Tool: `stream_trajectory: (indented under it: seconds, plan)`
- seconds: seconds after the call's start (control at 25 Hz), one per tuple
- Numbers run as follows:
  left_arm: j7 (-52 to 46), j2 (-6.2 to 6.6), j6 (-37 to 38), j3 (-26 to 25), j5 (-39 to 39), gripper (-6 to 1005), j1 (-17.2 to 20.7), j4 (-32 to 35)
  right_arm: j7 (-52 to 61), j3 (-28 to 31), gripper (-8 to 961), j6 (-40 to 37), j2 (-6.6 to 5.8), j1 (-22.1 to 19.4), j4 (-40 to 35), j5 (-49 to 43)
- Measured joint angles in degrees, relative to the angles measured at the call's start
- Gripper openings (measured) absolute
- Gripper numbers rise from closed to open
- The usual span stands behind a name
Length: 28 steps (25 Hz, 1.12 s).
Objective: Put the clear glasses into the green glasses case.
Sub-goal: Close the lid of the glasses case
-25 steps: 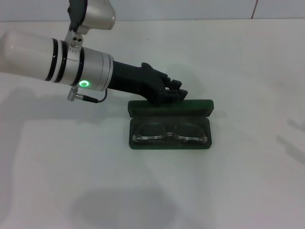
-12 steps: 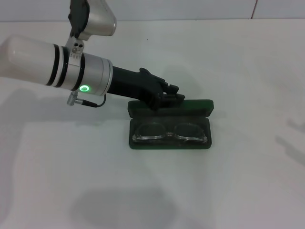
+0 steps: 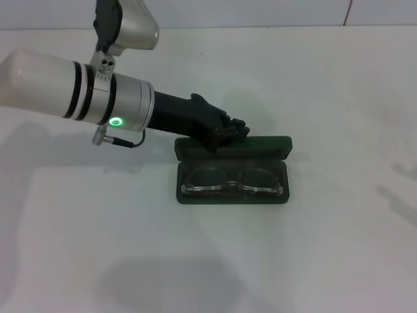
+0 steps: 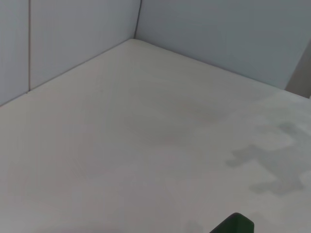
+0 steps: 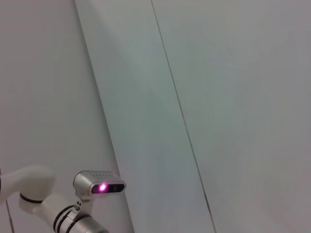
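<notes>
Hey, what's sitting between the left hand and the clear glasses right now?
In the head view, only the raised lid of the green glasses case lies between the left hand and the clear glasses, which rest in the case's base.

White table (image 3: 313, 261) fills nearly the whole head view, matte, plain, faintly speckled. Soft grey shadows lie on it: a broad one at about 7 o'clock near the lower edge, a long one toward 9 o'clock, fainter patches at 3 o'clock by the right edge. Pale wall (image 3: 260, 13) runs across 12 o'clock, meeting the table in a straight line; a thin dark vertical seam (image 3: 348, 12) breaks it toward 1 o'clock.

Left wrist view: table surface (image 4: 121, 145) runs back to a corner where two pale grey wall panels (image 4: 218, 34) meet, with blocky shadows on the table at 4 o'clock.

Right wrist view: pale wall panels (image 5: 233, 97) divided by slanting seams.
</notes>
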Motion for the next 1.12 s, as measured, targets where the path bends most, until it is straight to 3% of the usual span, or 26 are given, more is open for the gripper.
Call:
stream_trajectory:
  seconds: [0.6,1.12]
  plan:
    - [1.7,-0.02,0.4,0.3,-0.2,122,0.0,-2.0,-0.8,0.0,569,0.2,-0.01,0.4,1.6,0.0]
    - [2.7,-0.28,0.5,5.3,-0.5,124,1.9,-2.5,-0.9,0.0,568,0.2,0.09,0.3,1.8,0.0]
